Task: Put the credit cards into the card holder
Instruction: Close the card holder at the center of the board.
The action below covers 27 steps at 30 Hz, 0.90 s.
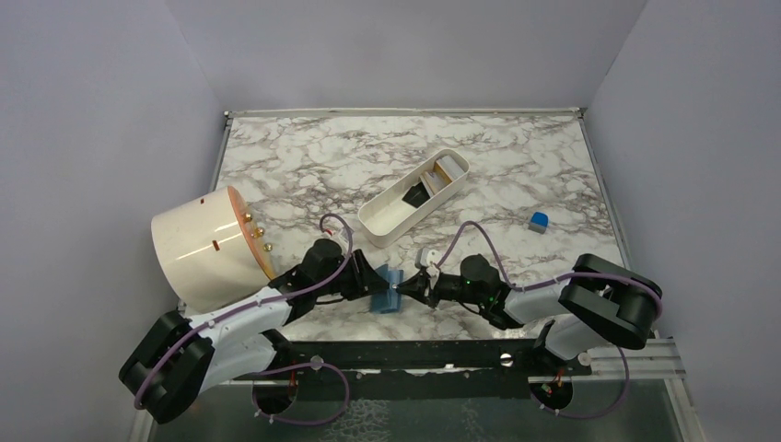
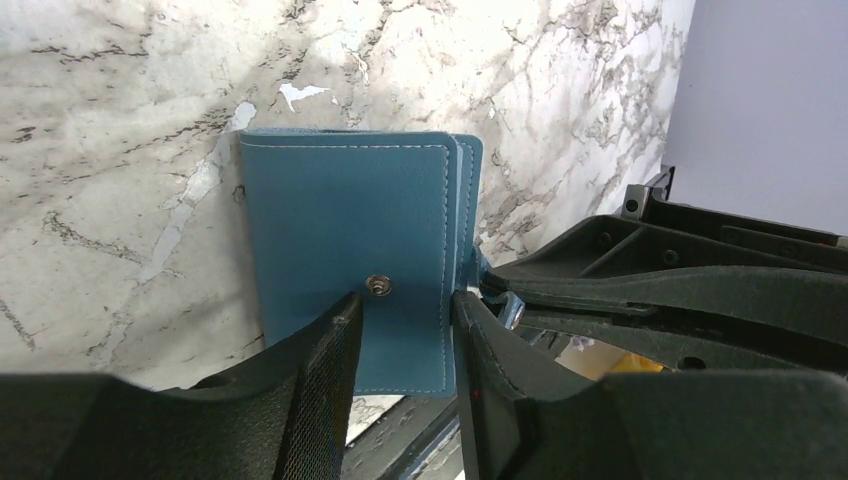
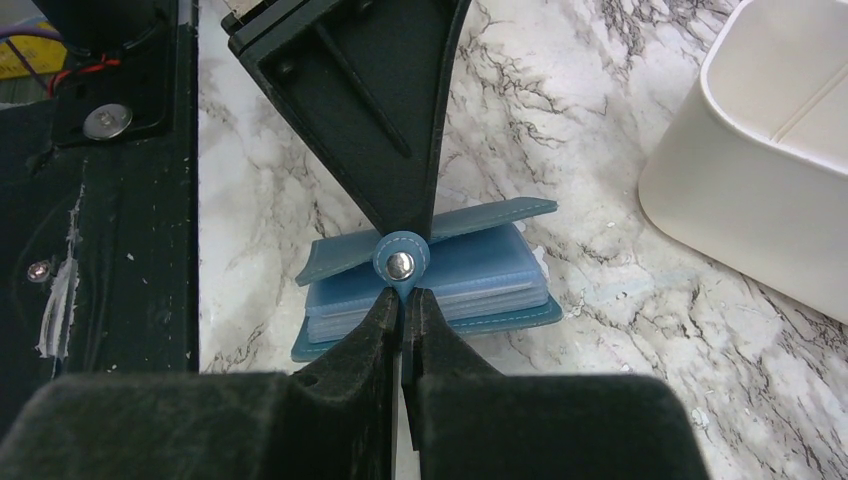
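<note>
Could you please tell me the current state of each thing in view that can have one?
card holder: unsnapped, top cover slightly raised, lying on the table.
snap tab: undone, pinched.
right end effector: shut on the snap tab.
left end effector: open, fingers apart at the cover.
credit cards: sitting in the white tray.
blue cube: resting alone.
white tub: tipped on its side.

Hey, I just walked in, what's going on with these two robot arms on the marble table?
Both arms are working on the teal-blue folding card holder near the front of the marble table. The right gripper is shut on its snap tab, with the cover lifted slightly. The left gripper is open, its fingers either side of the snap stud on the cover. The thin plastic credit cards lie in the long white oblong tray farther back; neither gripper holds one.
</note>
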Motion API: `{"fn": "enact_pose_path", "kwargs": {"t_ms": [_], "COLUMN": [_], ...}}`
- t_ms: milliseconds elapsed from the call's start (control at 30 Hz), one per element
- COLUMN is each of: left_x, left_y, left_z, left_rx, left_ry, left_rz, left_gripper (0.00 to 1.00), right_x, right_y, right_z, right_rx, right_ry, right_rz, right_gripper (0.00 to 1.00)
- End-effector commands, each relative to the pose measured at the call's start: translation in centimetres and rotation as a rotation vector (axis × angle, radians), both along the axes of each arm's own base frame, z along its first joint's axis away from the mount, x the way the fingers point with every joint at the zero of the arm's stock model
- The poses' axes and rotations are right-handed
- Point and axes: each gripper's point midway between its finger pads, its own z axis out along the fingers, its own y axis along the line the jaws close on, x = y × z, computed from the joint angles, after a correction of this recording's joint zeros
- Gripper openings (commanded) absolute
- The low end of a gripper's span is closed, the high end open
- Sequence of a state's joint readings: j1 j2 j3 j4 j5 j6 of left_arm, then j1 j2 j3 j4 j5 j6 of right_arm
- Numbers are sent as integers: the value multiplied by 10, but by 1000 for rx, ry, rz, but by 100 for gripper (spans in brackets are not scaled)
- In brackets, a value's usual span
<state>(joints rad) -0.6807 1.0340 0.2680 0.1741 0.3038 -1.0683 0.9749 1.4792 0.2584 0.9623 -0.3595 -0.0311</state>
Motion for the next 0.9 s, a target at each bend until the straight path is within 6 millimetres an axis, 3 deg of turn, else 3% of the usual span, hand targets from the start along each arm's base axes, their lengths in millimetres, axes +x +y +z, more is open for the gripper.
{"fn": "enact_pose_path", "kwargs": {"t_ms": [0, 167, 567, 700, 867], "left_x": [7, 12, 7, 3, 6], "left_y": [9, 13, -5, -16, -7], "left_z": [-5, 2, 29, 36, 16], "left_rx": [88, 120, 3, -90, 13], "left_ry": [-24, -54, -81, -67, -50], "left_rz": [18, 26, -46, -67, -55], "left_gripper": [41, 46, 54, 29, 8], "right_x": [-6, -7, -7, -7, -8], "right_y": [0, -1, -2, -3, -2], "right_z": [1, -3, -6, -8, -7], "right_rx": [15, 1, -36, -42, -40], "right_ry": [-31, -32, -46, -52, -57], "right_rz": [38, 45, 63, 63, 71], "right_gripper": [1, 1, 1, 1, 1]}}
